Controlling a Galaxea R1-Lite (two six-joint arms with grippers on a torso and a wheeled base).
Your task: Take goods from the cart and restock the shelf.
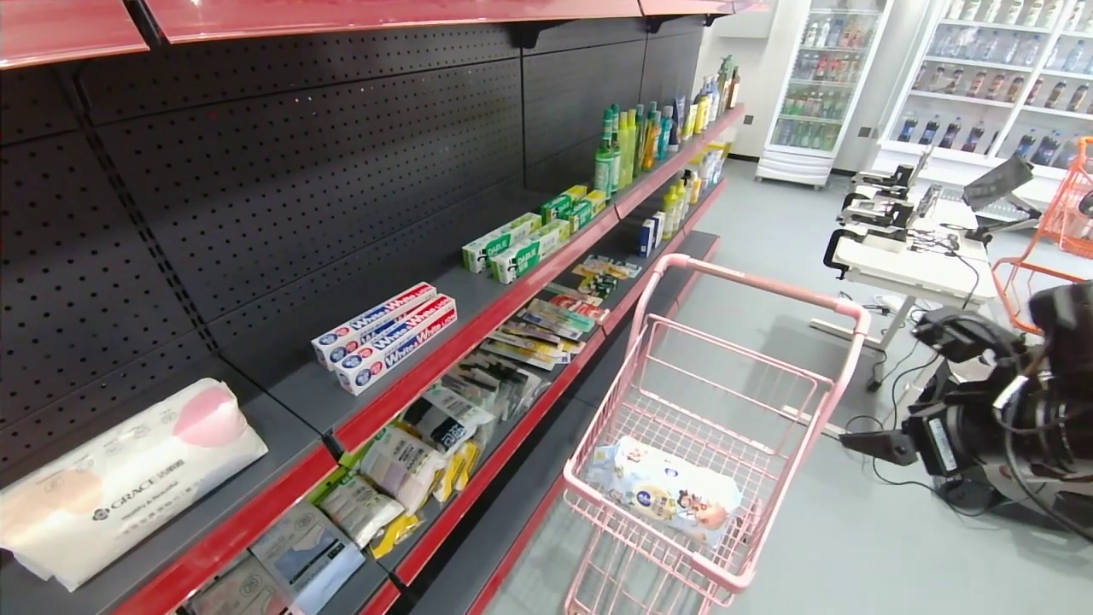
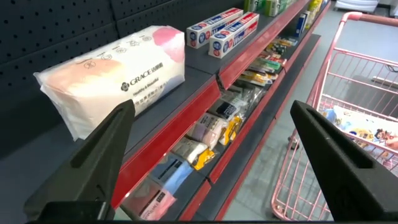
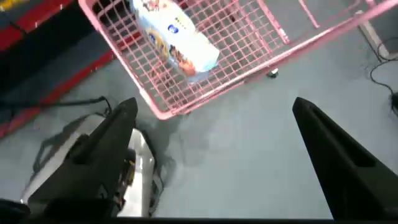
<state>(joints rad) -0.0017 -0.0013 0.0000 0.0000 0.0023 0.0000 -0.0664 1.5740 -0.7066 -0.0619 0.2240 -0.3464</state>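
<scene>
A pink wire cart (image 1: 751, 286) stands in the aisle beside the red and black shelf (image 1: 410, 389). One white and blue soft pack (image 1: 662, 500) lies on the cart's floor, also seen from the right wrist (image 3: 174, 37). My right gripper (image 3: 212, 102) hangs open and empty over the grey floor, just outside the cart's corner (image 3: 155, 109). On the upper shelf board rests a white and pink tissue pack (image 2: 112, 78). My left gripper (image 2: 212, 106) is open and empty in front of that shelf, level with the tissue pack.
Toothpaste boxes (image 1: 384, 333), green cartons (image 1: 512, 243) and bottles (image 1: 632, 141) line the shelf farther along. Sachets and packets (image 1: 401, 465) fill the lower shelf. Desks with devices (image 1: 905, 248), an orange cart (image 1: 1059, 222) and drink coolers (image 1: 820, 85) stand beyond.
</scene>
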